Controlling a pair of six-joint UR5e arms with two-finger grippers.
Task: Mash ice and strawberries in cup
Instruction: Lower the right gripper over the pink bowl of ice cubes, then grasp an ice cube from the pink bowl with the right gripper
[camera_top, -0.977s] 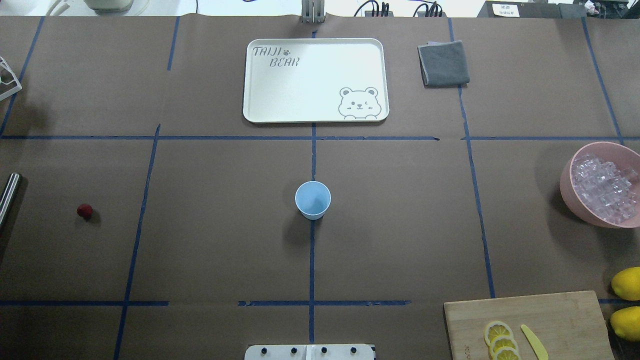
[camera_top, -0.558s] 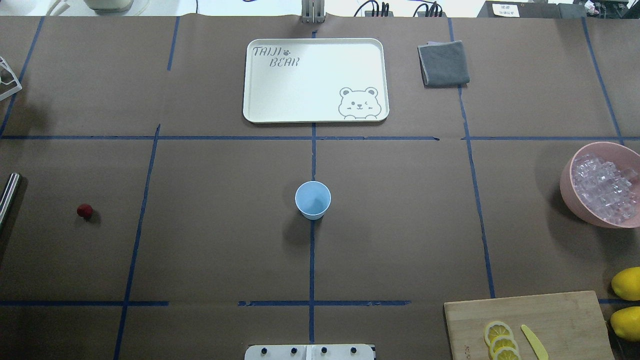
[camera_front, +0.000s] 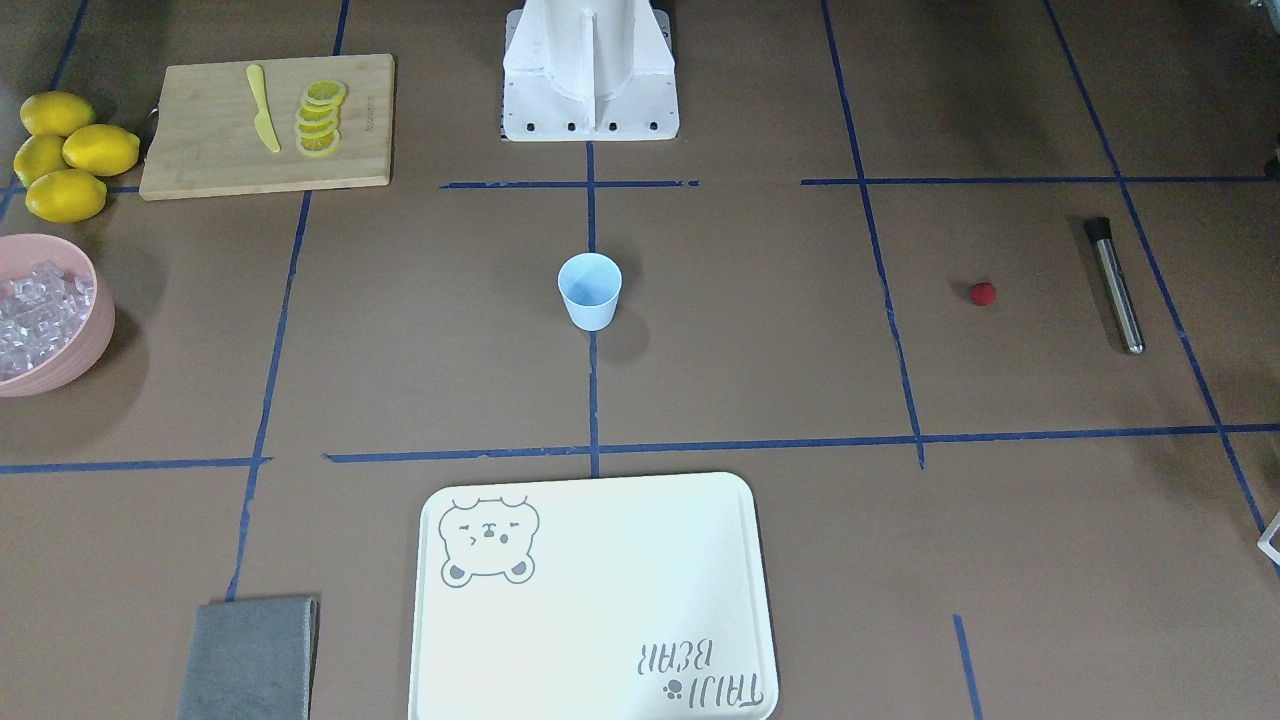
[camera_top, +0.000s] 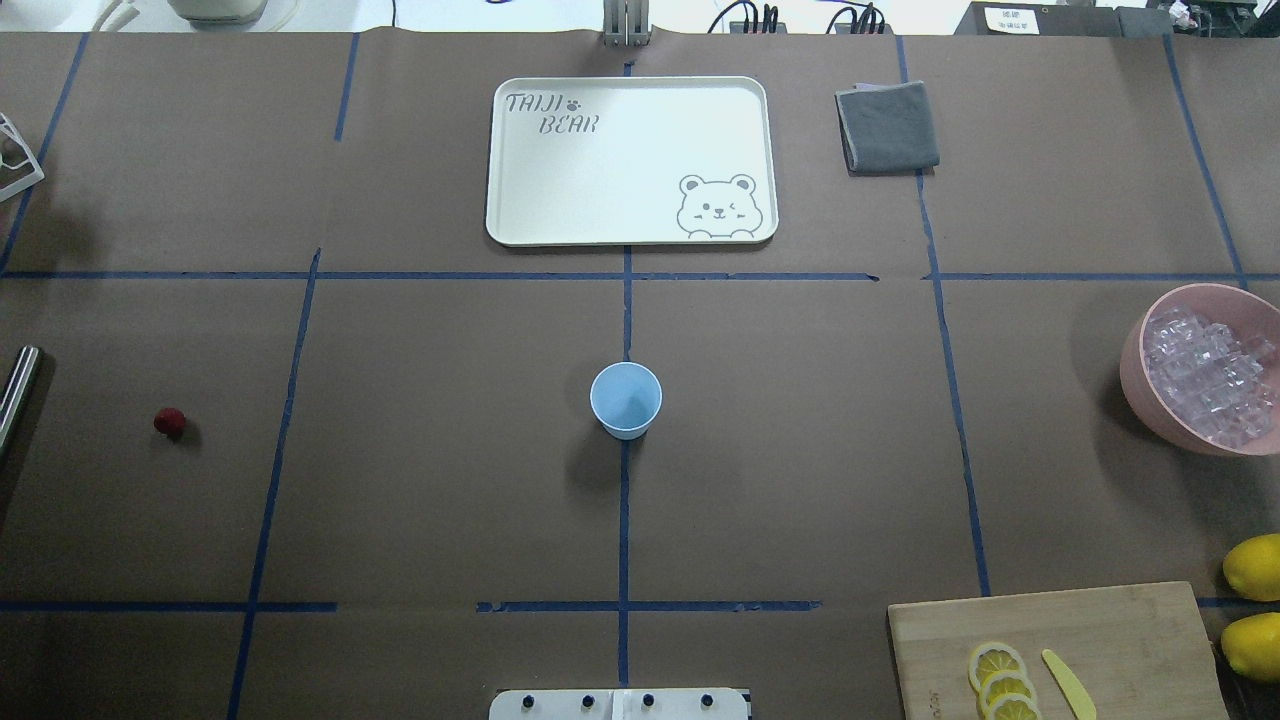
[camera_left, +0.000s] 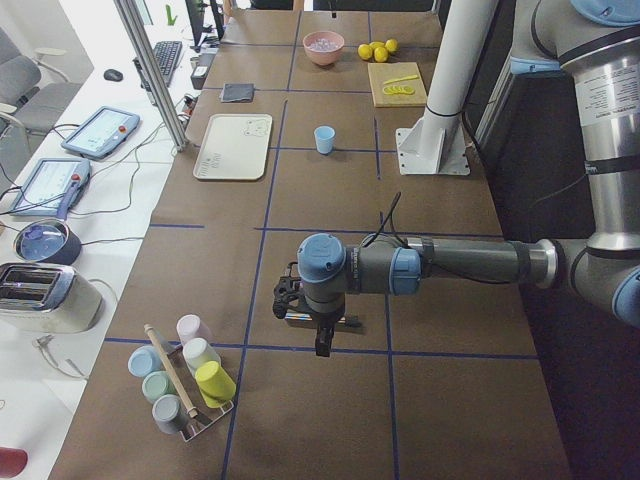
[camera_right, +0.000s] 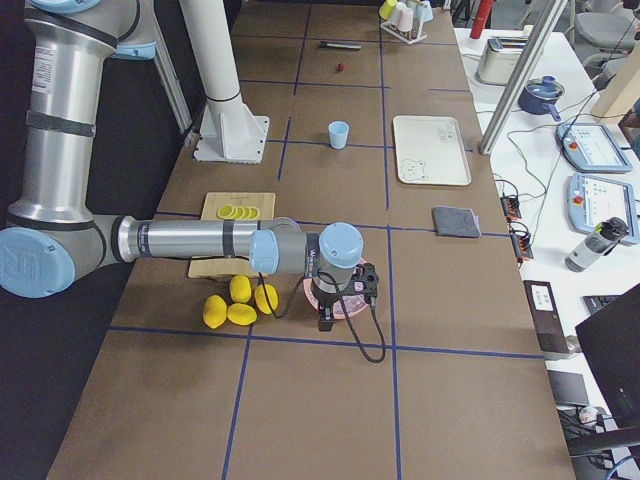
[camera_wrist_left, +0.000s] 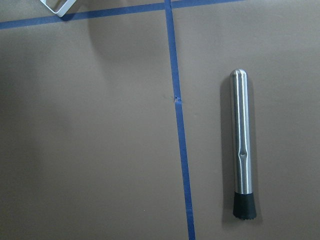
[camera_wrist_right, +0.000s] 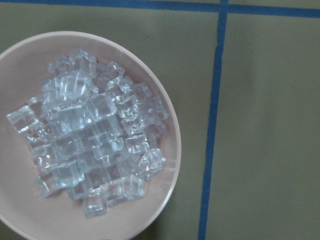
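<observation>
So far: no step of the task shows as done. The cup is bare inside, the fruit and ice lie outside it, and the mashing tool is untouched.
Left to do: by my reading, everything. Ice and berry go into the cup, then the tool is picked up and pressed down into it.
Cup (camera_top: 626, 400): pale blue and upright, at the middle of the table on the centre tape line, straight ahead of the robot's base. From overhead its bottom shows with nothing in it.
Strawberries (camera_top: 169, 421): one small red berry on the brown paper, well out to the robot's left of the cup, near the muddler but not touching it.
Ice (camera_wrist_right: 95, 145): a heap of clear cubes filling much of the pink bowl (camera_wrist_right: 22, 210), which sits on the robot's right, well apart from the cup.
Muddler (camera_wrist_left: 242, 150): a steel rod with a black tip, lying flat beside a blue tape line, right below the left wrist camera.
Left gripper (camera_left: 321, 345): hangs above the muddler's patch of table. Only the side view shows it, so I cannot tell whether the jaws are apart or together.
Right gripper (camera_right: 325, 318): hangs over the pink bowl. Again only the side view shows it, and I cannot tell how the jaws stand.
Cutting board (camera_front: 200, 150): carries lemon slices (camera_front: 320, 118) and a yellow knife (camera_front: 262, 120), with whole lemons (camera_front: 65, 150) beside it.
</observation>
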